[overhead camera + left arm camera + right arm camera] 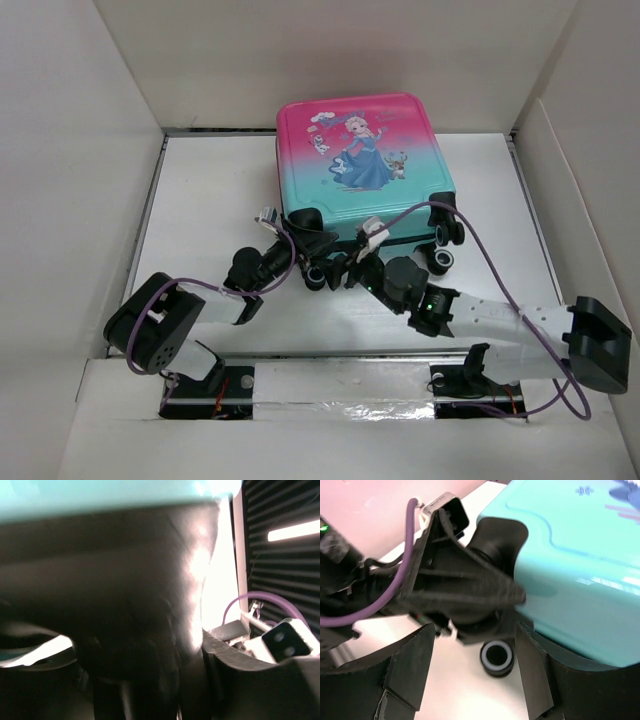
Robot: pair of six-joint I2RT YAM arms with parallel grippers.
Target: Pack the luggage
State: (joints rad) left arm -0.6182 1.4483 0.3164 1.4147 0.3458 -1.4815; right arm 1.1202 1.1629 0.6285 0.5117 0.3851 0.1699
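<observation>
Top external view: both arms reach forward from the near edge and meet at the near side of the luggage (pixel 360 160), which lies flat and closed at the middle of the white bench (pixel 210 200), print up, wheels toward the arms. The left arm is folded sharply at the elbow, and its left gripper (pixel 300 245) is pressed against the case's near-left corner. The right arm stretches low and long from the right, with the right gripper (pixel 352 265) just beside that corner. The shell is smooth, glossy hard plastic with rounded corners, pink fading to teal. Seen from the right wrist, its dark fingers (pixel 410 670) stand wide apart with nothing between them – jaws open – and a black-and-white wheel (pixel 496 657) sits ahead on the bench. The left wrist view is a dark blur under a teal edge, so I cannot tell how the left jaws stand. A purple cable (pixel 490 260) loops over the right arm.
</observation>
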